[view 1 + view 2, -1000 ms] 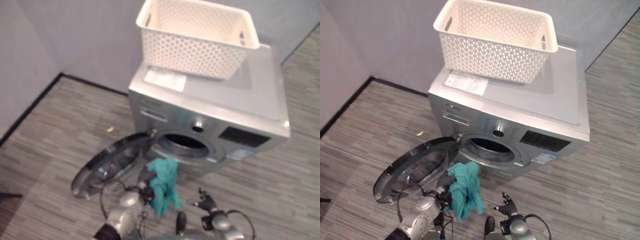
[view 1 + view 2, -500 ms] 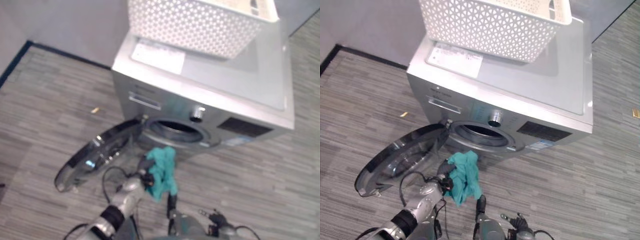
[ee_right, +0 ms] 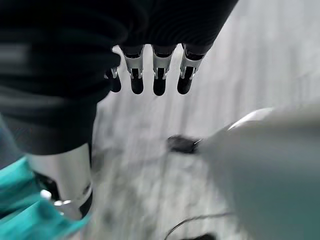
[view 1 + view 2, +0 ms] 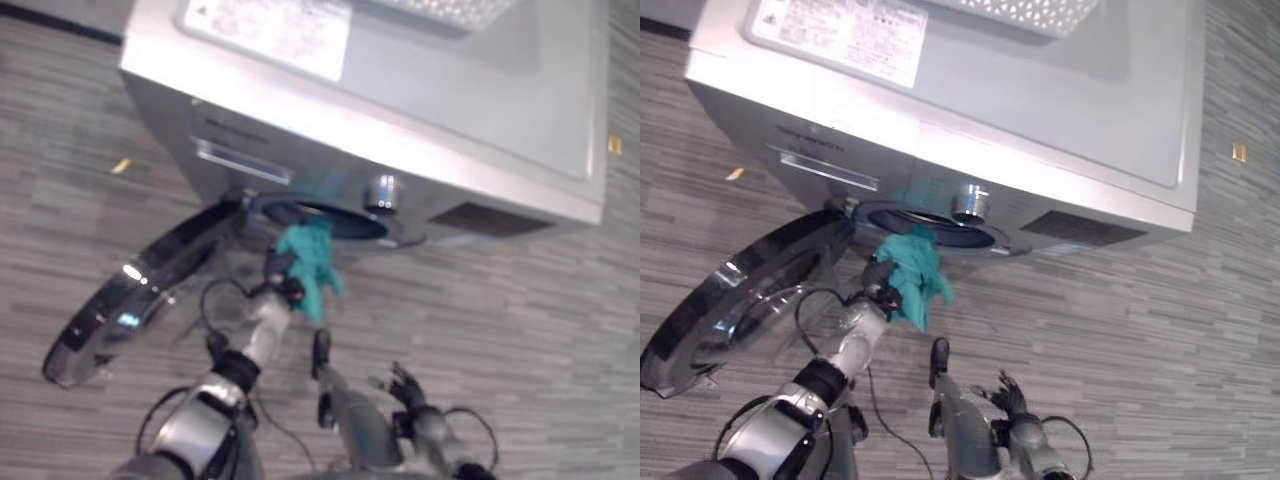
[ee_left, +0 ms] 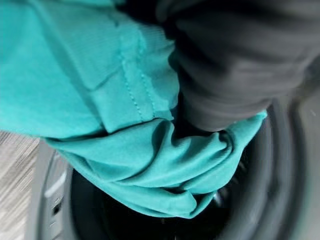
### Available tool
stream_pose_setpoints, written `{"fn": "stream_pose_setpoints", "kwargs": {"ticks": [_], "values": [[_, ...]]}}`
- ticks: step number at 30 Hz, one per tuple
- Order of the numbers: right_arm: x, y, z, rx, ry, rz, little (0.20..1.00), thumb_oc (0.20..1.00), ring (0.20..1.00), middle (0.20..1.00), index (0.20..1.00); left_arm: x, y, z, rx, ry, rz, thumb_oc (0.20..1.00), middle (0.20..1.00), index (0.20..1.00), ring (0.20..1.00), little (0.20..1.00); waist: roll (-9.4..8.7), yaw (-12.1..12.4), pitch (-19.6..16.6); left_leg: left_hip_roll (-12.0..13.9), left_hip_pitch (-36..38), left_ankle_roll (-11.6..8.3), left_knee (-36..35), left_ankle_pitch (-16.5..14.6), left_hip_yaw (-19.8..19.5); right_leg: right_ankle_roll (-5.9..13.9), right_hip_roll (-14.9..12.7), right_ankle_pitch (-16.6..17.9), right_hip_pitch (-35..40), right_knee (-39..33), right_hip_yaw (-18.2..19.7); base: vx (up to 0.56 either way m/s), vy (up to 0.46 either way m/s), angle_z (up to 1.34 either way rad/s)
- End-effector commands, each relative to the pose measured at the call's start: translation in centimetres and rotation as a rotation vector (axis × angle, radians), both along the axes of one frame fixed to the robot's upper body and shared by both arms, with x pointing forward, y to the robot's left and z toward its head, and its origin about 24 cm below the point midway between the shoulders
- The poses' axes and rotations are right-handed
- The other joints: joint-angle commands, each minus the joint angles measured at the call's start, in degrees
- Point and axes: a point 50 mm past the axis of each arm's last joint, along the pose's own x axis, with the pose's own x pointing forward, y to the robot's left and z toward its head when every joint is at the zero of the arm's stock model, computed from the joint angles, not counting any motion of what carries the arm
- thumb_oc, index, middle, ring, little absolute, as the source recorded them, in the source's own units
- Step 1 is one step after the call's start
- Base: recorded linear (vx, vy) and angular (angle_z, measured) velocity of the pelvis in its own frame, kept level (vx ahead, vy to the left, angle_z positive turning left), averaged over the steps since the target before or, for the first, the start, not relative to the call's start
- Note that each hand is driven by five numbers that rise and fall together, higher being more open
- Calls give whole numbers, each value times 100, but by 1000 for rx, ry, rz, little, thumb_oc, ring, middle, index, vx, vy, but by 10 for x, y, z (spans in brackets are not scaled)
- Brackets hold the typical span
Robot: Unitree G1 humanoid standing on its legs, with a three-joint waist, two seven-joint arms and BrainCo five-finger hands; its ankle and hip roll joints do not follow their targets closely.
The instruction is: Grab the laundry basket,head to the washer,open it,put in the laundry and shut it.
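Carried forward, the left hand now has its fingers curled round the teal cloth just below the washer mouth, cloth hanging downward; right hand, fingers relaxed, waits farther back

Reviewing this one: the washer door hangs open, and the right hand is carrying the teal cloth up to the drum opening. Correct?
Not quite: the left hand carries the teal cloth, as the right eye view shows. The right hand hangs empty. The washer door is open and the cloth is at the drum opening.
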Motion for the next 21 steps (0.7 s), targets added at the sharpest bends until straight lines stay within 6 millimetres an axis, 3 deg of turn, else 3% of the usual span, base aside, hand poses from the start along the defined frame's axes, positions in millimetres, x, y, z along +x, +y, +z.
{"fn": "stream_pose_setpoints", "kwargs": {"ticks": [1,5,7,12,13,21], "values": [[7,0,9,25,-43,-16,1000,1000,1000,1000,1000,20,-20,38,-85,-114,30,200,200,200,200,200,-174,-26,142,174,-208,-22,99,-212,-449,93,98,-204,-43,-12,-380,-8,-23,-8],[14,4,19,38,-92,3,1000,1000,1000,1000,1000,24,-20,53,-153,-156,73,200,200,200,200,200,-246,-46,210,177,-296,-25,112,-220,-467,96,119,-187,-127,-12,-385,-2,-6,-1],[18,9,27,48,-126,13,1000,1000,1000,1000,1000,25,-27,71,-209,-212,83,200,200,200,200,200,-293,-60,259,183,-366,-23,112,-229,-487,97,126,-177,-176,-12,-417,11,-16,-2],[18,12,32,48,-151,39,1000,1000,1000,1000,1000,26,-39,89,-228,-263,68,200,200,200,200,200,-430,-118,280,193,-453,-16,116,-261,-511,100,168,-159,-259,-12,-435,7,-8,3],[18,11,33,44,-159,41,1000,1000,1000,1000,1000,27,-43,100,-247,-292,71,200,200,200,200,200,-487,-152,288,191,-492,-8,124,-282,-507,108,190,-147,-300,-12,-432,0,0,0],[19,7,41,31,-197,60,1000,1000,1000,1000,1000,30,-56,125,-257,-351,54,200,200,200,200,200,-584,-244,356,156,-627,27,208,-375,-554,98,228,-130,-387,-12,-432,6,-7,1]]}}
